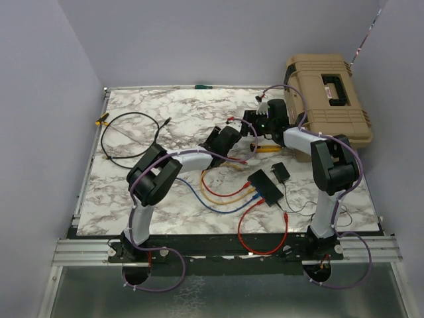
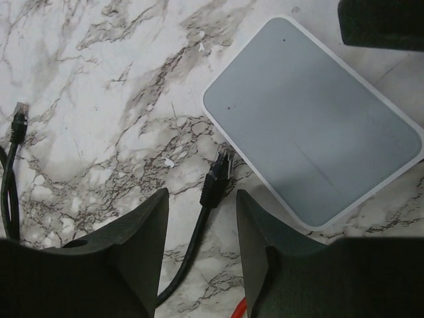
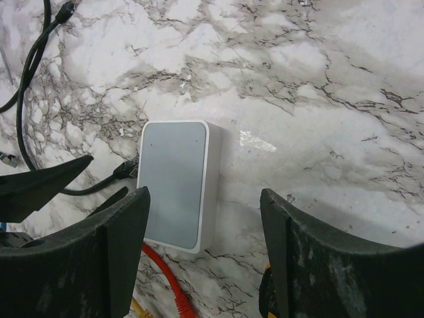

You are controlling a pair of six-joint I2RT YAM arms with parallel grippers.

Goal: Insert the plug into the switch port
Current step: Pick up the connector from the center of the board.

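A black plug on a black cable lies on the marble between the fingers of my open left gripper, untouched, its tip at the edge of a small grey-white rounded box. My right gripper is open and empty above the same box. In the top view the black switch lies nearer the front, away from both grippers, with yellow, blue and red cables at its socket edge. The left gripper and right gripper meet near the table's far middle. The switch is out of both wrist views.
A small black power adapter lies beside the switch. A black cable loop lies at the left, with a second black plug end. A tan case stands at the back right. A red plug lies by the grey-white box.
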